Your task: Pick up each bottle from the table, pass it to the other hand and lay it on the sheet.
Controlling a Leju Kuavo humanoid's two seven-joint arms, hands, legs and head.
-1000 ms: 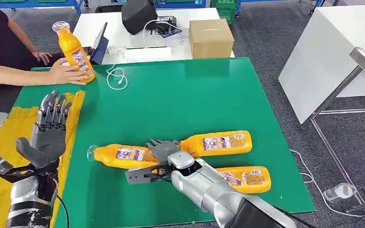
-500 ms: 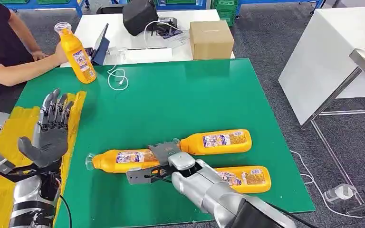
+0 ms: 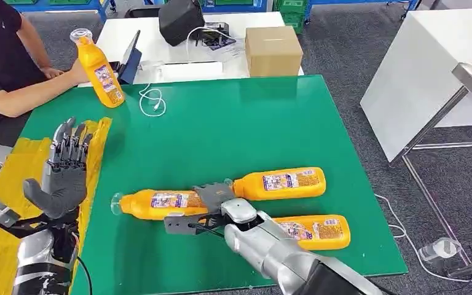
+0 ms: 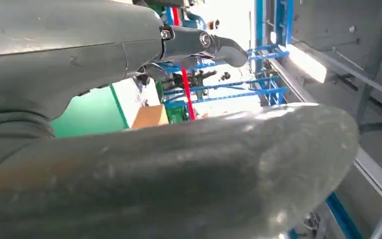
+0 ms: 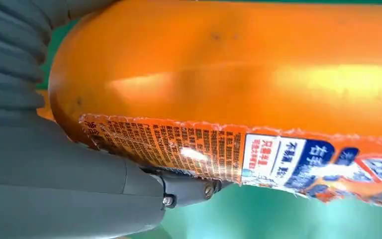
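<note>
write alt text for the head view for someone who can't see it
The robot's right hand rests on the base end of an orange plastic bottle lying on its side on a green table, with two more orange bottles lying nearby. Its left hand is raised open over a yellow sheet.

A wide bare stretch of the green counter (image 3: 239, 123) lies open between the three lying bottles (image 3: 283, 183) near the robot and the upright bottle (image 3: 98, 70) and white cable (image 3: 150, 100) at the far left corner.
</note>
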